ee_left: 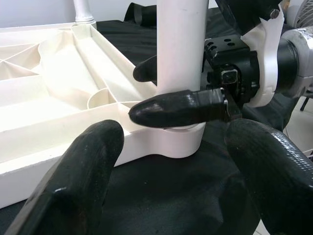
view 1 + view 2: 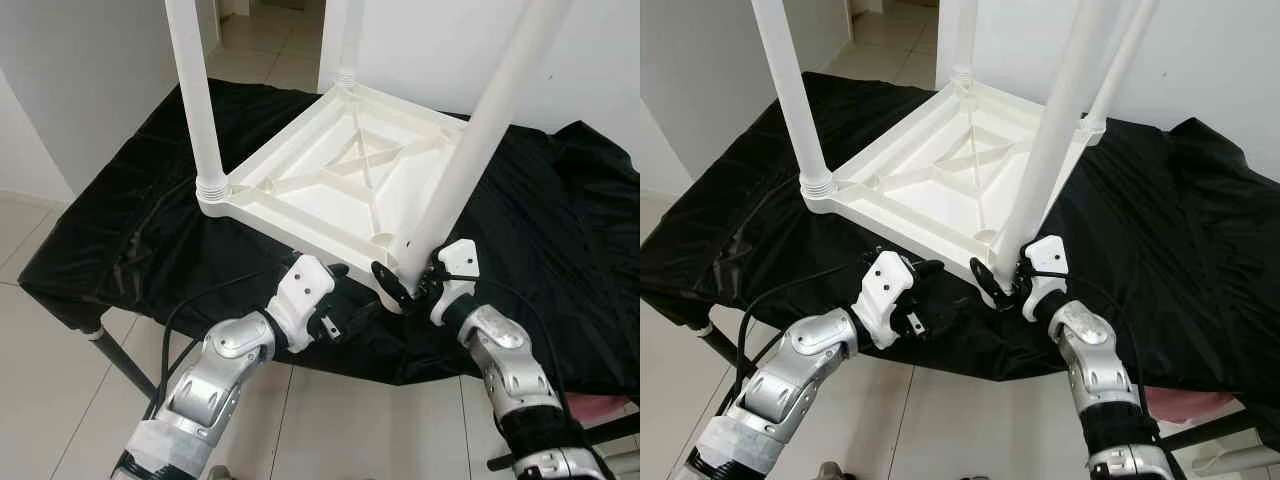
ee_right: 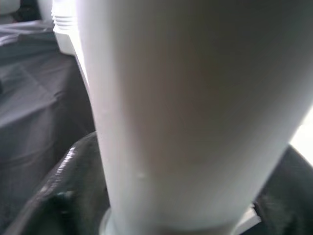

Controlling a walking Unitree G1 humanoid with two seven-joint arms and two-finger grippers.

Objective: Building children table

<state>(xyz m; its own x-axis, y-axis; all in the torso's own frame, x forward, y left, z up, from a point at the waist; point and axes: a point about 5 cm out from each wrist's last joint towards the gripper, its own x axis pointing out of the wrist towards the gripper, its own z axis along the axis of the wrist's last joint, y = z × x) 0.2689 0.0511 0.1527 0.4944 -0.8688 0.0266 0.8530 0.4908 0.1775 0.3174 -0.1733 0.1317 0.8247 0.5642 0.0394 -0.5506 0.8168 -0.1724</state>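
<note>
Right end effector (image 2: 405, 283) clamps the near white plastic tube leg (image 2: 480, 130) at its socket on the upturned white plastic tabletop (image 2: 330, 180); left end effector (image 2: 340, 300) hovers open alongside. All four legs stand in; flipping likely remains.

This looks like a room in a home or a simple apartment, because the floor (image 2: 30, 250) at the left of the frame is made of pale square tiles and the walls (image 2: 80, 80) in the upper left are plain white. In the upper middle of the frame an open doorway (image 2: 270, 40) leads to another tiled space. The work surface is a folding table covered with a black cloth (image 2: 120, 230), and a white plastic children table (image 2: 340, 170) lies upside down on it, which also fits a household.
</note>
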